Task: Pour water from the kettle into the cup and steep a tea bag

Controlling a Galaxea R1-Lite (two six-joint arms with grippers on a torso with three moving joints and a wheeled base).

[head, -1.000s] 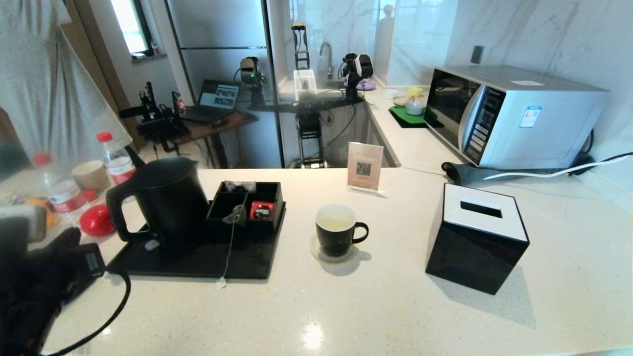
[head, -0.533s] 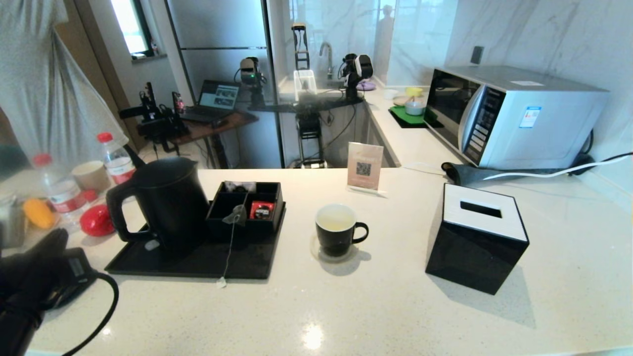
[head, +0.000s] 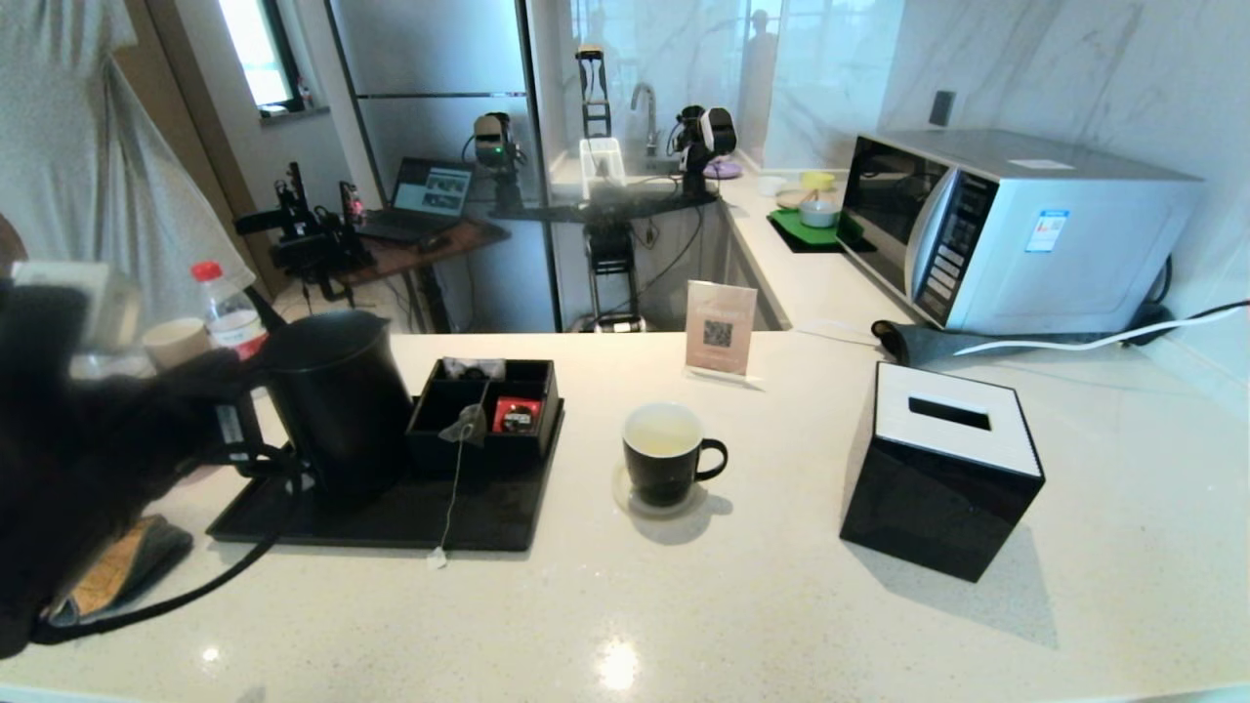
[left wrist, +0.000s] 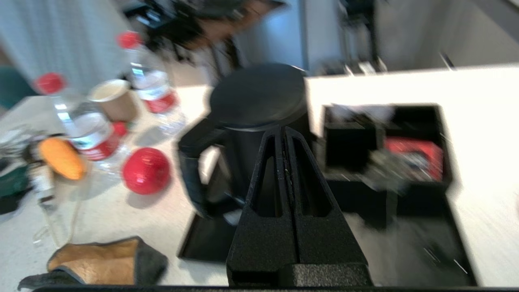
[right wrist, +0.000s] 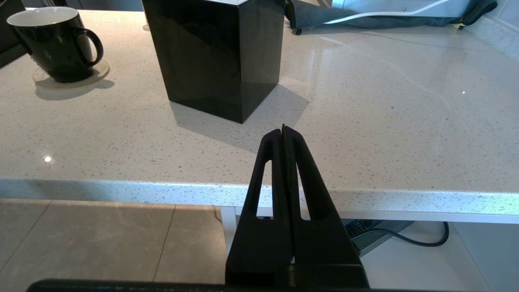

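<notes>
the left gripper (left wrist: 284, 132) is pressed shut, with nothing held, near the kettle (head: 337, 395) on the black tray (head: 488, 517). no water shows in the cup (head: 669, 454) yet, so the kettle should probably be picked next. the fingers must be opened first, then closed on its handle. the right gripper (right wrist: 284, 129) is shut too, parked below the counter edge.

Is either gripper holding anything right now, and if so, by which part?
Nothing is held. The left gripper is shut and empty near the kettle; the right gripper is shut and empty, parked off the counter edge.
</notes>
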